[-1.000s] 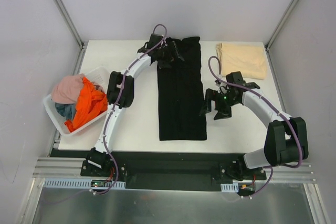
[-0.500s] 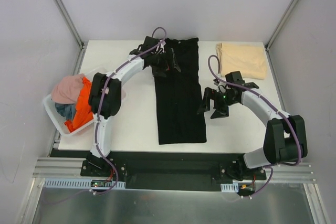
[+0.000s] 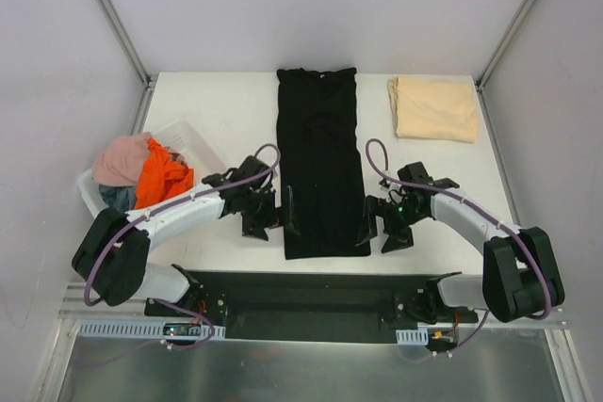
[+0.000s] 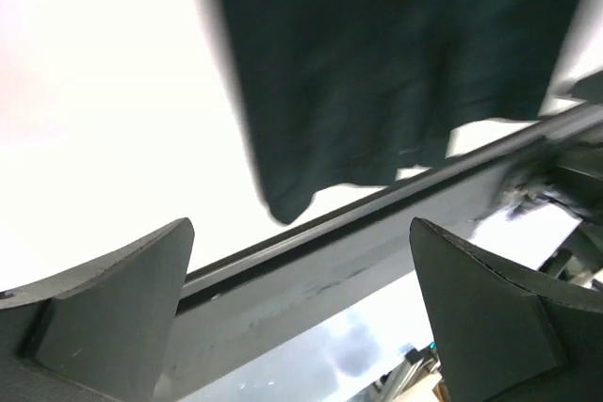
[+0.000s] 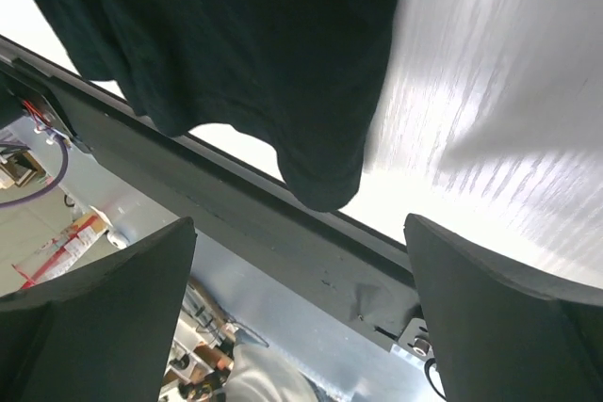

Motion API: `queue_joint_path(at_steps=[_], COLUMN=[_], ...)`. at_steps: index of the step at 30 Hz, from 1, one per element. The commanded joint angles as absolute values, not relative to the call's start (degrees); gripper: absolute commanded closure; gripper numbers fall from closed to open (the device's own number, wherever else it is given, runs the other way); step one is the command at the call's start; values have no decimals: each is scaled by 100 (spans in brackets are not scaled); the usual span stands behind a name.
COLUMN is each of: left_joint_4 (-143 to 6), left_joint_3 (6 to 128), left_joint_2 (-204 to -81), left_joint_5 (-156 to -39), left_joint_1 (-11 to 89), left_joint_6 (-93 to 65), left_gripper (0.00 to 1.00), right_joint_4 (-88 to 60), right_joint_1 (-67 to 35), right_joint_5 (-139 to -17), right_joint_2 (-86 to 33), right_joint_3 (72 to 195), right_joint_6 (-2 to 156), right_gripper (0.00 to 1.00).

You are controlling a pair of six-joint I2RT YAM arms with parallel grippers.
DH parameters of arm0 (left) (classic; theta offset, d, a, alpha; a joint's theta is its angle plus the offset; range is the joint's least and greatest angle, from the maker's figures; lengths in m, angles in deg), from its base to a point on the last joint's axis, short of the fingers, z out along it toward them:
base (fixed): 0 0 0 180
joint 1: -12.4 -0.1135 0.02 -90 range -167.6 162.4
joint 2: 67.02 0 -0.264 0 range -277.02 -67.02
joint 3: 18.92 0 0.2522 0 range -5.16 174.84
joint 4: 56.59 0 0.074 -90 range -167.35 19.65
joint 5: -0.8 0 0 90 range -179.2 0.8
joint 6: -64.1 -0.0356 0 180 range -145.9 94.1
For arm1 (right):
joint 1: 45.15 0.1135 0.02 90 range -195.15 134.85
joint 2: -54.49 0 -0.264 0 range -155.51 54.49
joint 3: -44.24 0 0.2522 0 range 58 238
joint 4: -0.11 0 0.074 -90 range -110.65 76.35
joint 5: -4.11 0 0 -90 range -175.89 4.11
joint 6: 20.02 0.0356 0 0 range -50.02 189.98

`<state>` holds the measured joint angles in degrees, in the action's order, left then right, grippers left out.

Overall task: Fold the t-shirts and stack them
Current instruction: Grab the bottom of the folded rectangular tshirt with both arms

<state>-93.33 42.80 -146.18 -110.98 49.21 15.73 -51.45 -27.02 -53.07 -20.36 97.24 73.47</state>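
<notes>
The long t-shirt [image 3: 318, 152] lies between my left gripper [image 3: 285, 211] and right gripper [image 3: 369, 223], stretching away beyond both — folded t-shirt [image 3: 433, 108] far ahead of the right one, basket [image 3: 191, 135] well left of the left one.

Bright even light, left wrist view motion-blurred — glare

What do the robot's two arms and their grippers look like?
Both the left arm and the right arm have white tubular links joined by chunky black joints. A thin purple cable loops along each one. The left gripper and right gripper are black, each with two fingers that look dark grey and wedge-shaped up close.
</notes>
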Motion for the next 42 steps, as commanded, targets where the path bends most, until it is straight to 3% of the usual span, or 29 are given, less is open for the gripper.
queue_joint_path(at_steps=[1,4,9,17,21,23,25,26,35,42], left_joint_4=[-9294,-8839,-8520,-8485,-8494,-8503,-8529,-8546,-8792,-9179], left_joint_3=[3668,3457,3482,3562,3632,3650,3632,3615,3027,3043], left_joint_2=[-14278,-14401,-15007,-15543,-15702,-15772,-15764,-15729,-14772,-13805], left_joint_5=[-10888,-11063,-11547,-11653,-11627,-11627,-11636,-11636,-11855,-11864], left_joint_1=[5256,5388,5449,5485,5485,5485,5476,5485,5590,5827], left_joint_6=[2375,2551,2578,2473,2385,2376,2376,2376,2815,3158], left_gripper=[2,10,38,62,83,100,100,100,100,100], right_joint_4=[-5083,-4924,-4819,-4538,-4362,-4309,-4309,-4309,-4441,-4783], right_joint_1=[-2599,-2608,-2599,-2590,-2599,-2599,-2599,-2599,-1932,-1255], right_joint_5=[-5153,-5091,-5064,-5091,-5100,-5073,-5047,-5003,-4818,-4827], right_joint_2=[-2118,-2232,-2523,-2891,-3138,-3243,-3287,-3279,-2313,-591], right_joint_3=[9580,9535,9483,9377,9456,9482,9483,9474,8587,8463], right_joint_6=[7447,7447,7534,7719,7728,7702,7658,7657,8078,9028], right_gripper=[1,11,27,56,69,77,89,99,99,100])
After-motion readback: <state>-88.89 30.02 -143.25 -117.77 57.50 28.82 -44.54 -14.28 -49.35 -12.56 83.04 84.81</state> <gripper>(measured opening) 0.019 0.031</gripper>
